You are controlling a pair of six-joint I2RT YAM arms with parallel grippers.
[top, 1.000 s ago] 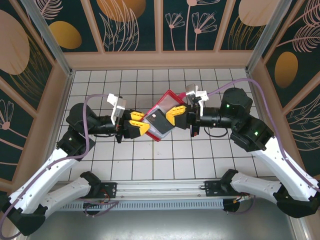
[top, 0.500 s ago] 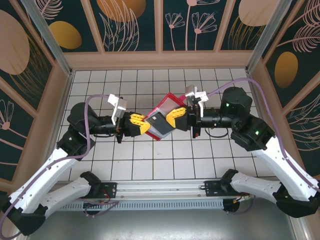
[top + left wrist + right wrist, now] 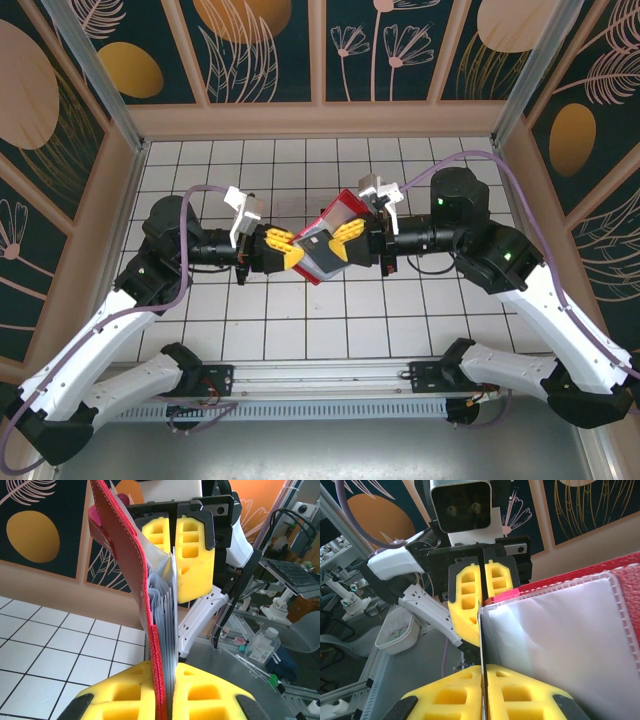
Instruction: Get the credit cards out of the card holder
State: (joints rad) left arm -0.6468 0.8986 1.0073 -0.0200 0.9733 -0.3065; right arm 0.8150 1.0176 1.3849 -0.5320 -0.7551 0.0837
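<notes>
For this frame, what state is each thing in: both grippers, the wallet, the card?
Left gripper: shut on the wallet's edge.
Right gripper: shut on the wallet's opposite edge.
Wallet: open, tilted, held in the air between both grippers.
Dark card: in its pocket, not yet out.

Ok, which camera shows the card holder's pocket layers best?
Left wrist: the card holder is edge-on, its greyish pocket layers fanned out. Top external shows it whole, held between the left gripper and right gripper, a dark card on its face. Right wrist shows one translucent pocket flat-on.
</notes>
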